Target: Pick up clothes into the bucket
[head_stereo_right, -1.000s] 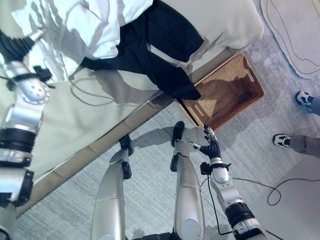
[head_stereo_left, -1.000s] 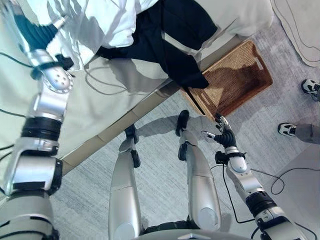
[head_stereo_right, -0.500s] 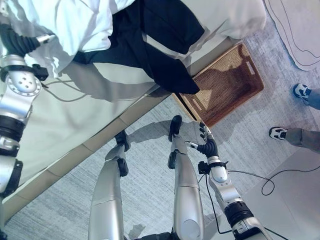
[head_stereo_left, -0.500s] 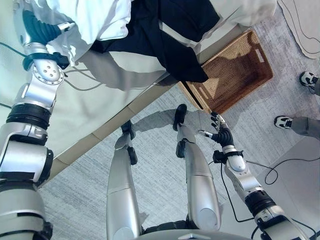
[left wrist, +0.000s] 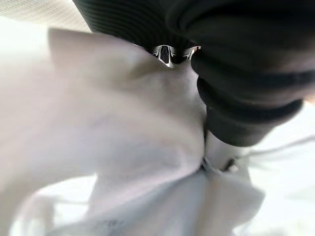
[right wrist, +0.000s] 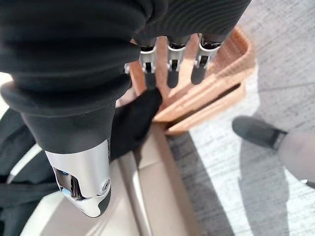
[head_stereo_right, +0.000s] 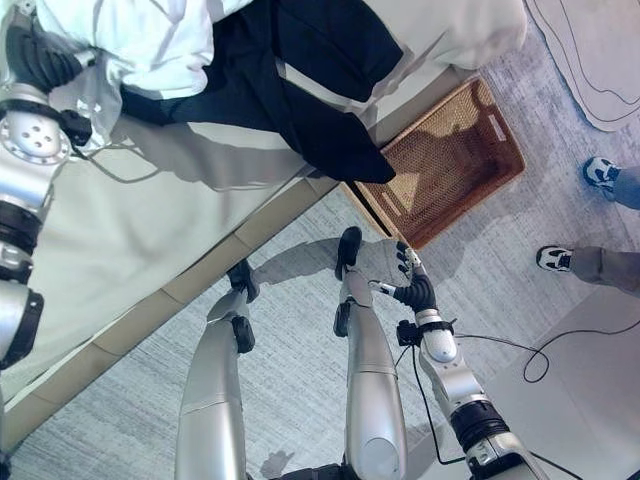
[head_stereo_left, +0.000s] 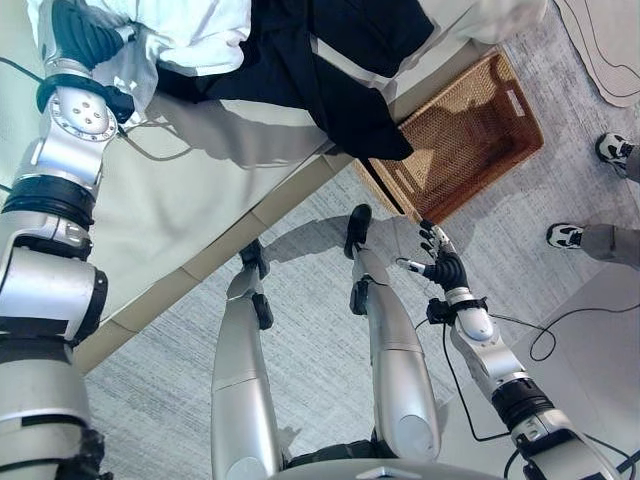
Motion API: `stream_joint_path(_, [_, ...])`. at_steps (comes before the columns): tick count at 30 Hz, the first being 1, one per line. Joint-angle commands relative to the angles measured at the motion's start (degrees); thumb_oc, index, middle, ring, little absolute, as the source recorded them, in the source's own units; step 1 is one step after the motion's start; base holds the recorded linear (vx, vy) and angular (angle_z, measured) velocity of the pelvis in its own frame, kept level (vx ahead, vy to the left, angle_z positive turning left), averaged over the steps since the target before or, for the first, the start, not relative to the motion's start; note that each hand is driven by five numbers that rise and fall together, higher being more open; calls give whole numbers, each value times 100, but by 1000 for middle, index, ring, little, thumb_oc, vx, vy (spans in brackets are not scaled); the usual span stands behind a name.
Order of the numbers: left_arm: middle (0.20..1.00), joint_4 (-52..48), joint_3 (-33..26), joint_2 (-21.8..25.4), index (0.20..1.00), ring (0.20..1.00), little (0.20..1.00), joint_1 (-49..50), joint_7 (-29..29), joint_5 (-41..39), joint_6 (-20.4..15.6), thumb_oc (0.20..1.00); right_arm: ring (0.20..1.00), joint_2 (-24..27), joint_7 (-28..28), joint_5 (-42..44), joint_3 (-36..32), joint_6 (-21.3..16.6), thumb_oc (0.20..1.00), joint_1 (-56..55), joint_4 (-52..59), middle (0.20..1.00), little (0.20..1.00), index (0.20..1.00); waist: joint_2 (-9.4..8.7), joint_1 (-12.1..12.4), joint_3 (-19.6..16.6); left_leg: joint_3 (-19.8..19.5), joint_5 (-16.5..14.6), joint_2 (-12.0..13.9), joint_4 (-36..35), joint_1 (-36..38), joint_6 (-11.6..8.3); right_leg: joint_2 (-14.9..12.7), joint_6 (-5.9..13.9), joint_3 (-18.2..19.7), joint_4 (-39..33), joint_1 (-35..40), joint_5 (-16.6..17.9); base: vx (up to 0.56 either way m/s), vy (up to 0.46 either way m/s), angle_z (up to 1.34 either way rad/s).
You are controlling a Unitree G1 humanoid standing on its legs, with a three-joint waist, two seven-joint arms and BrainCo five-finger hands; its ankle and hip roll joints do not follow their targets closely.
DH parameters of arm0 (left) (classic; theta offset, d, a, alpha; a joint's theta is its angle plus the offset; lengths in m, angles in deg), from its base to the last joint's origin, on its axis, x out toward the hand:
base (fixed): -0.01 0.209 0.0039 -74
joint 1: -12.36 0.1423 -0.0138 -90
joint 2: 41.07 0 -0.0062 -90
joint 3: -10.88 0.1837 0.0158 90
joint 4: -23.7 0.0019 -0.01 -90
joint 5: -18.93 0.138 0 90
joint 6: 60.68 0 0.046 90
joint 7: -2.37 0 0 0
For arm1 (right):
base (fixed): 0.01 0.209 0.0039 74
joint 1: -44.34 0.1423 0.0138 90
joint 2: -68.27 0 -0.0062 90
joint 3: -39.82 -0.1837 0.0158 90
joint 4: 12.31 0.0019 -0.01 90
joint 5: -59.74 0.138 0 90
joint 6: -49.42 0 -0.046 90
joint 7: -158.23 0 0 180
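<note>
Left robot hand [head_stereo_left: 85,35] is buried in the white garment [head_stereo_left: 190,30] on the bed [head_stereo_left: 150,210], well left of the wicker basket [head_stereo_left: 470,140]; its fingers are hidden, so grip unknown. Best gather plenty of cloth before hauling it basketward. The black garment [head_stereo_left: 340,70] droops toward the basket. Right robot hand [head_stereo_left: 440,262] hangs released below the basket, barely shifted; the left arm has pushed deeper into the cloth.

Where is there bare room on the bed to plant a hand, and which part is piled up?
Free: the pale bed surface between the clothes and its near edge. Crowded: the far part, where the white garment and black garment overlap; the black one hangs over the edge toward the wicker basket. The left hand is at the white cloth; the right hand hovers over floor.
</note>
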Motion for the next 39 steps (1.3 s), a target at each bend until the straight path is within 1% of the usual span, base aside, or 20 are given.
stream_joint_path(1, [200, -165, -176, -34, 200, 200, 200, 531, 26, 441, -95, 200, 1000, 221, -15, 100, -65, -251, 1000, -373, 187, 1000, 1000, 1000, 37, -33, -637, -343, -211, 99, 186, -199, -234, -566, 889, 491, -353, 207, 290, 0, 0, 0])
stream_joint_path(5, [200, -514, -412, -43, 200, 200, 200, 912, 127, 564, -100, 200, 1000, 221, -22, 60, -83, -238, 1000, -417, 183, 1000, 1000, 1000, 70, 21, -661, -342, -220, 84, 154, -12, -228, -576, 884, 483, -309, 341, 247, 0, 0, 0])
stream_joint_path(8, [200, -1036, -667, -75, 200, 200, 200, 1360, 255, 712, -130, 200, 1000, 215, -3, 11, -146, -214, 1000, -430, 146, 1000, 1000, 1000, 97, 108, -692, -354, -224, 70, 92, 247, -225, -578, 878, 458, -254, 561, 182, 0, 0, 0])
stream_joint_path(10, [200, -1528, -944, -117, 200, 200, 200, 1822, 321, 808, -155, 200, 1000, 209, 26, -37, -210, -191, 1000, -449, 121, 1000, 1000, 1000, 121, 162, -715, -355, -209, 47, 11, 477, -224, -588, 872, 424, -266, 785, 155, -29, -16, -1])
stream_joint_path(11, [200, -1767, -1096, -164, 200, 200, 200, 2038, 349, 804, -191, 200, 1000, 192, 33, -50, -269, -170, 1000, -434, 98, 1000, 1000, 1000, 107, 185, -708, -325, -28, -9, -59, 553, -175, -634, 830, 371, -304, 873, 274, -55, -39, -3])
stream_joint_path(12, [200, -2041, -1272, -219, 200, 200, 200, 2330, 360, 778, -236, 200, 1000, 175, 52, -70, -320, -154, 1000, -423, 70, 1000, 1000, 1000, 116, 226, -718, -331, -13, -14, -139, 719, -179, -645, 831, 349, -336, 1032, 271, -40, -32, -1])
stream_joint_path(14, [200, -2529, -1592, -348, 200, 200, 200, 2868, 374, 726, -308, 200, 1000, 180, 70, -124, -419, -117, 1000, -435, 52, 1000, 1000, 1000, 142, 317, -752, -330, 3, -36, -301, 1059, -176, -648, 820, 295, -415, 1379, 250, 54, -42, 1])
stream_joint_path(16, [200, -3124, -1990, -601, 200, 200, 200, 3522, 339, 521, -432, 200, 1000, 171, 118, -183, -567, -69, 1000, -423, -19, 1000, 1000, 1000, 189, 436, -797, -354, 18, -45, -500, 1479, -186, -659, 819, 220, -501, 1776, 209, 88, -48, 2])
stream_joint_path(18, [200, -3511, -2260, -829, 200, 200, 200, 4072, 274, 381, -527, 200, 1000, 175, 128, -286, -632, -7, 1000, -407, -56, 1000, 1000, 1000, 222, 514, -820, -341, 45, -51, -702, 1921, -197, -643, 810, 144, -637, 2220, 192, 104, -41, 3])
stream_joint_path(21, [200, -4090, -2519, -1142, 200, 200, 200, 4771, 41, 194, -694, 200, 1000, 241, 131, -475, -730, 52, 1000, -362, 29, 1000, 1000, 1000, 268, 636, -938, -358, 77, -34, -984, 2513, -214, -595, 796, 87, -801, 2767, 155, 124, -48, 2])
stream_joint_path(22, [200, -4296, -2601, -1223, 200, 200, 200, 5042, -57, 189, -718, 200, 1000, 286, 143, -615, -740, 81, 1000, -346, 93, 1000, 1000, 1000, 280, 665, -998, -359, 133, -44, -1124, 2716, -219, -587, 793, 62, -896, 2959, 167, 130, -56, 4])
stream_joint_path(23, [200, -4466, -2661, -1283, 200, 200, 200, 5224, -123, 218, -731, 200, 1000, 325, 130, -712, -756, 87, 1000, -305, 159, 1000, 1000, 1000, 302, 711, -1056, -360, 110, -10, -1196, 2916, -231, -547, 788, 53, -938, 3126, 133, 142, -41, 9])
stream_joint_path(27, [200, -5012, -2713, -1457, 200, 200, 200, 5696, -415, 196, -824, 200, 1000, 440, 113, -1029, -709, 128, 1000, -136, 320, 1000, 1000, 1000, 360, 821, -1308, -357, 181, 32, -1582, 3537, -259, -461, 766, -24, -1167, 3669, 92, 116, -55, 4])
stream_joint_path(30, [200, -5595, -2762, -1507, 200, 200, 200, 5977, -642, 235, -875, 200, 1000, 610, 23, -1365, -617, 154, 1000, -29, 728, 1000, 1000, 1000, 363, 874, -1501, -357, 272, 80, -1844, 3898, -286, -391, 735, -89, -1274, 3971, 49, 94, -79, 7])
stream_joint_path(31, [200, -5812, -2702, -1530, 200, 200, 200, 6054, -825, 153, -943, 200, 1000, 734, -65, -1564, -527, 132, 1000, 52, 981, 1000, 1000, 1000, 367, 886, -1637, -355, 283, 92, -1914, 4055, -284, -347, 715, -95, -1298, 4102, -5, 96, -71, 1])
stream_joint_path(32, [200, -5826, -2712, -1533, 200, 200, 200, 6069, -833, 149, -936, 200, 1000, 736, -65, -1567, -523, 138, 1000, 46, 990, 1000, 1000, 1000, 372, 882, -1620, -356, 286, 97, -1931, 4089, -287, -342, 713, -100, -1306, 4133, -7, 99, -71, -1])
stream_joint_path(33, [200, -6020, -2620, -1535, 200, 200, 200, 6076, -952, 89, -1002, 200, 1000, 848, -126, -1731, -419, 116, 1000, 137, 1202, 1000, 1000, 1000, 383, 908, -1663, -354, 242, 118, -1929, 4207, -295, -305, 702, -110, -1295, 4245, -70, 64, -46, -4])
stream_joint_path(35, [200, -6317, -2487, -1571, 200, 200, 200, 6124, -1215, -115, -1058, 200, 1000, 955, -220, -1938, -264, 79, 1000, 223, 1393, 1000, 1000, 1000, 376, 919, -1789, -352, 257, 114, -1970, 4344, -285, -275, 676, -125, -1318, 4389, -112, 80, -59, -1])
stream_joint_path(37, [200, -6550, -2228, -1600, 200, 200, 200, 6097, -1533, -373, -1092, 200, 1000, 1069, -329, -2200, 42, 63, 1000, 433, 1549, 1000, 1000, 1000, 386, 934, -1896, -351, 231, 143, -2027, 4545, -290, -227, 655, -120, -1349, 4569, -162, 89, -64, 1])
stream_joint_path(39, [200, -6643, -1922, -1654, 200, 200, 200, 6037, -1814, -554, -1066, 200, 1000, 1008, -453, -2125, 290, 58, 1000, 589, 1557, 1000, 1000, 1000, 388, 948, -2016, -352, 229, 175, -2095, 4694, -294, -191, 643, -132, -1376, 4691, -207, 82, -61, -1])
